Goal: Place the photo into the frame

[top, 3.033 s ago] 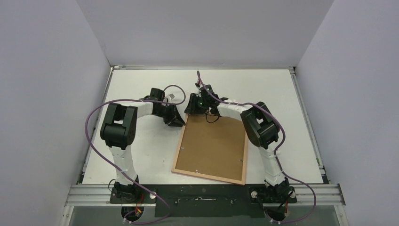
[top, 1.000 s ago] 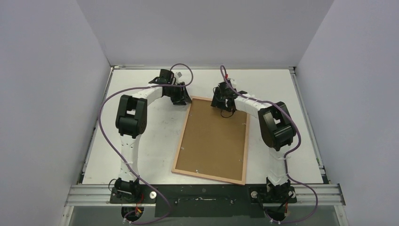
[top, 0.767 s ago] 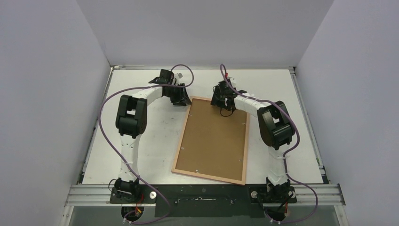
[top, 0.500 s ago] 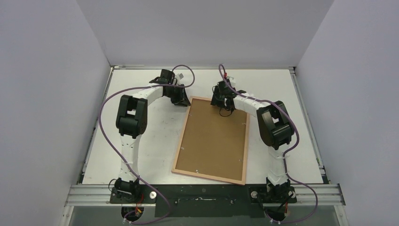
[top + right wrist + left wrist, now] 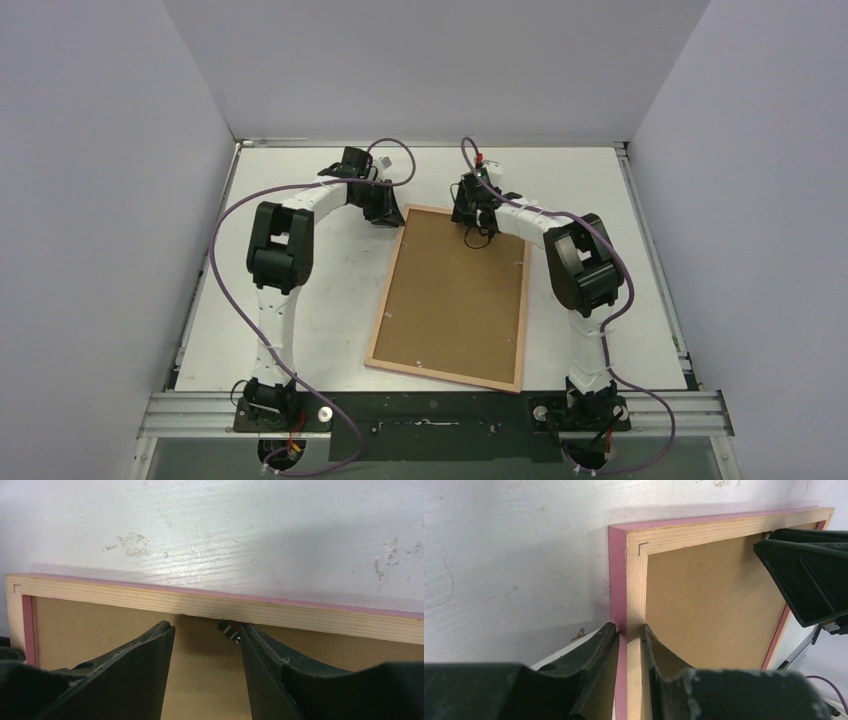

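The frame (image 5: 440,372) lies face down on the white table, its pale wood back up and its pink edge showing. The brown backing board (image 5: 455,300) fills it. My left gripper (image 5: 397,215) is shut on the frame's left rail (image 5: 636,580) close to the far left corner, one finger on the pink outer side and one on the inner side (image 5: 629,630). My right gripper (image 5: 468,218) stands open over the backing board just inside the far rail (image 5: 200,602), with nothing between its fingers (image 5: 207,627). A small black turn tab (image 5: 229,631) lies beside its right finger. The photo is hidden.
The right gripper's black fingers (image 5: 809,580) show at the right in the left wrist view, over the board. White table (image 5: 300,330) extends left of the frame, and grey walls close in three sides. Purple cables loop over both arms.
The left jaws have closed onto the frame's left rail. Both arms reached from mid-table to the frame's far end three seconds ago and have hardly moved in the last second.
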Controlling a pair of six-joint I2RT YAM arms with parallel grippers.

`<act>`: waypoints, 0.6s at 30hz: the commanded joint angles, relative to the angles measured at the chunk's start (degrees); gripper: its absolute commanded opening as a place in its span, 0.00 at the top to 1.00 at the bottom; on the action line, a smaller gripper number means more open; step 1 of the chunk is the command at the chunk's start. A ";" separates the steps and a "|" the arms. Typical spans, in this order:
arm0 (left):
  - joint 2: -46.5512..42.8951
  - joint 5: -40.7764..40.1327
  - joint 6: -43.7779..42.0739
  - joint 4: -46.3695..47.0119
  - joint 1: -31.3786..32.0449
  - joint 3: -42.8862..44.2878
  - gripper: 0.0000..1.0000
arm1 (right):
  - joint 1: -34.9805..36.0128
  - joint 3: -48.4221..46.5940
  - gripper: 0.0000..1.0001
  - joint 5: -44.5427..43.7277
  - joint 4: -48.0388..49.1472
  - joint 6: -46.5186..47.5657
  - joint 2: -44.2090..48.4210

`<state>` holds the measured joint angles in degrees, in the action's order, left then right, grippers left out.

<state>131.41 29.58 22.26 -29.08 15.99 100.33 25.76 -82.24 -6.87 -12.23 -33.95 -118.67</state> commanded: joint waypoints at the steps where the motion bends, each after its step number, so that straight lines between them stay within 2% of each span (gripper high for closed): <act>1: 2.14 -6.29 -3.80 -8.74 0.18 -0.55 0.80 | 0.81 1.50 0.48 -1.42 1.50 0.38 0.46; 5: 2.42 -6.38 -3.89 -9.16 0.18 -0.23 0.80 | 1.74 2.52 0.46 -2.23 1.71 0.57 4.33; 9: 2.61 -6.29 -3.89 -9.37 0.18 -0.14 0.79 | 2.99 0.67 0.40 1.65 0.78 1.61 5.50; 18: 3.01 -6.18 -3.72 -9.57 0.18 0.12 0.79 | 3.59 -3.28 0.40 3.95 -1.67 1.63 1.70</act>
<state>131.41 29.21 21.76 -31.57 16.05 101.03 29.41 -81.80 -3.51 -13.52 -32.97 -117.21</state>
